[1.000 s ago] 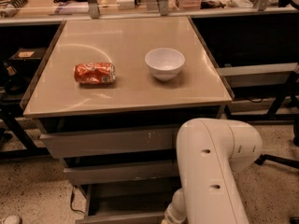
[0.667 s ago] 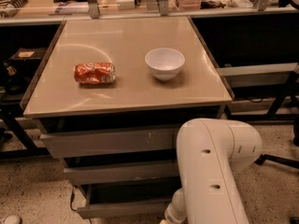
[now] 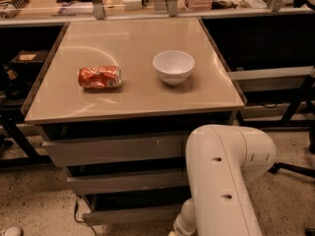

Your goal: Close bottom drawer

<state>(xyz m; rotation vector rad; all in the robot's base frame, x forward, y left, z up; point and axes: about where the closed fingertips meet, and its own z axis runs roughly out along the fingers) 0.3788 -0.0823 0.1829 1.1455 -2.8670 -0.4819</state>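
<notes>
At the foot of the cabinet, the bottom drawer [image 3: 133, 214] sits further in than it did a second ago. Its plain grey front has slid back under the middle drawer [image 3: 128, 181], and less of the shallow tray shows behind it. A dark strip still separates the two fronts, so I judge the push nearly done but cannot say the drawer is fully home.

The white arm [image 3: 221, 181] reaches down past the drawer's right end. The tool at its tip is below the lower edge of the view, so I cannot tell whether it is apart or together.

All three fronts are flat, dull grey metal without handles. The top drawer [image 3: 113, 149] is the widest and carries a small pale mark. The arm's shell is smooth, rounded plastic with a few small holes.

The tabletop [image 3: 147, 102] is a glossy beige slab that catches curved reflections. On it a crumpled red can [image 3: 99, 77] lies on its side, well apart from a round white bowl [image 3: 173, 67]. The floor [image 3: 39, 200] is speckled.
</notes>
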